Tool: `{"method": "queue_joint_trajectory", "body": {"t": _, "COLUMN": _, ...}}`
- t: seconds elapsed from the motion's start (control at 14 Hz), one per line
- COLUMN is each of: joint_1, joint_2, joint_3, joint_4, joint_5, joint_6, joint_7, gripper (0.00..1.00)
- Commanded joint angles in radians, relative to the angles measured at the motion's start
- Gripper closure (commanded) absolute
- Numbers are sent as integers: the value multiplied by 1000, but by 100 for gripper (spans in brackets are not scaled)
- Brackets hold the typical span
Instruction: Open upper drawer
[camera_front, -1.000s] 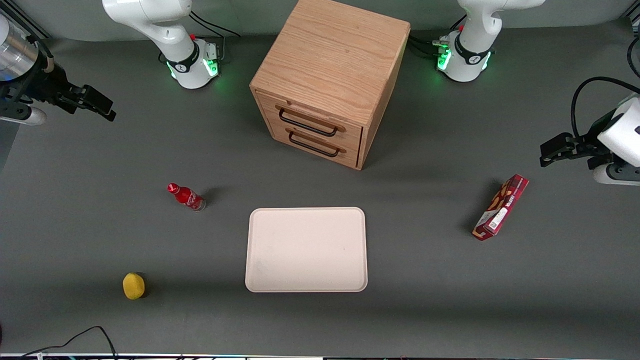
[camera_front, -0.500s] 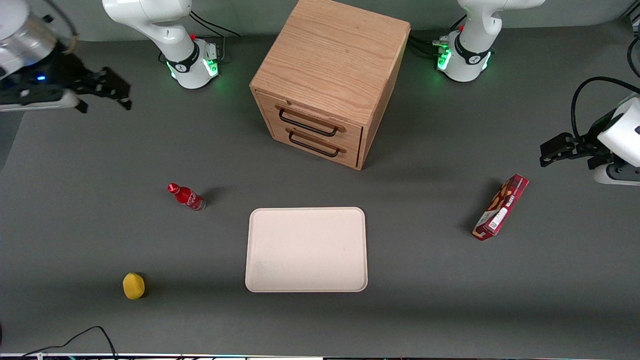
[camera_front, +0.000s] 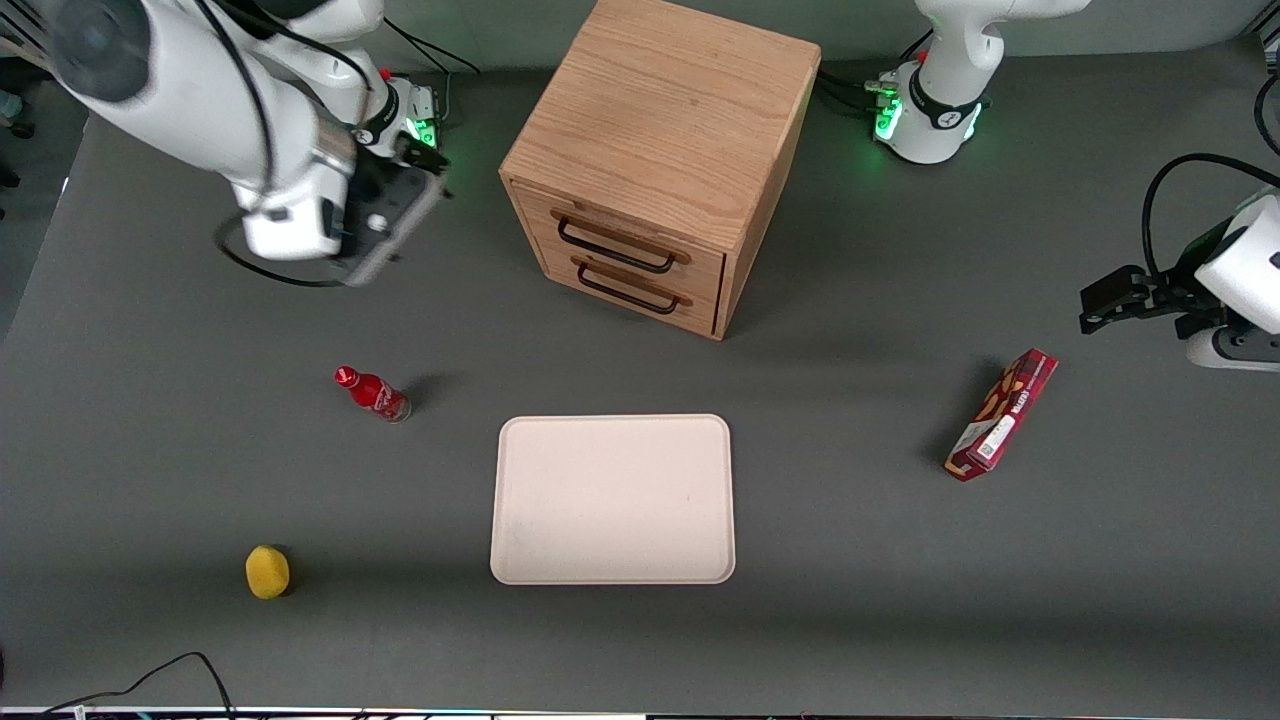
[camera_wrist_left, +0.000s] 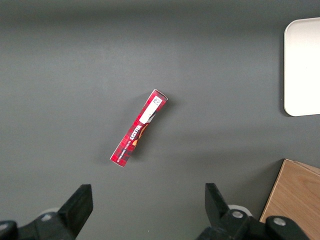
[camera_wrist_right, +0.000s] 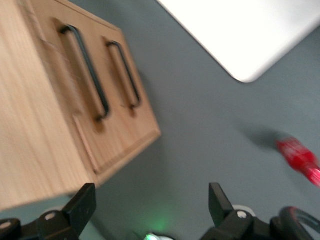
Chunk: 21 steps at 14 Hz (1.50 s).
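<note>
Dark grey matting covers the table (camera_front: 150, 450) you are working over, with the wooden cabinet (camera_front: 665, 130) standing farthest from the front camera, its two drawer fronts turned toward the tray.

The upper drawer (camera_front: 625, 240) sits flush in the cabinet, closed, its thin black bar handle (camera_front: 612, 245) just above the identical handle of the bottom drawer (camera_front: 630, 290). Your wrist camera shows both handles and nothing touching them.

Your gripper (camera_front: 425, 170) hangs in the air beside the cabinet, toward the working arm's end of the table, apart from the drawer fronts. Its jaws are spread wide with nothing between them, as the wrist view shows.

A cream tray (camera_front: 612, 498) lies nearer the front camera than the cabinet. A red bottle (camera_front: 372, 393) lies near the tray, and a yellow ball (camera_front: 267, 571) sits closer still to the camera. A red snack box (camera_front: 1002, 414) lies toward the parked arm's end.
</note>
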Motion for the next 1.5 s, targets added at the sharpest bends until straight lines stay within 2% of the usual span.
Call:
{"method": "queue_joint_trajectory", "body": {"t": 0.0, "joint_1": -4, "joint_2": 133, "joint_3": 61, "joint_4": 69, "joint_5": 52, "joint_6": 42, "joint_7": -33, "gripper": 0}}
{"method": "queue_joint_trajectory", "body": {"t": 0.29, "joint_1": 1, "joint_2": 273, "joint_3": 163, "joint_4": 57, "joint_5": 35, "joint_6": 197, "joint_7": -32, "gripper": 0}}
{"method": "queue_joint_trajectory", "body": {"t": 0.5, "joint_1": 59, "joint_2": 305, "joint_3": 168, "joint_4": 30, "joint_5": 22, "joint_6": 258, "joint_7": -15, "gripper": 0}}
{"method": "queue_joint_trajectory", "body": {"t": 0.93, "joint_1": 64, "joint_2": 317, "joint_3": 233, "joint_4": -40, "joint_5": -77, "joint_6": 321, "joint_7": 60, "gripper": 0}}
{"method": "queue_joint_trajectory", "body": {"t": 1.29, "joint_1": 67, "joint_2": 334, "joint_3": 233, "joint_4": -47, "joint_5": -84, "joint_6": 353, "joint_7": 67, "gripper": 0}}
{"method": "queue_joint_trajectory", "body": {"t": 1.43, "joint_1": 67, "joint_2": 362, "joint_3": 234, "joint_4": -37, "joint_5": -144, "joint_6": 363, "joint_7": 79, "gripper": 0}}
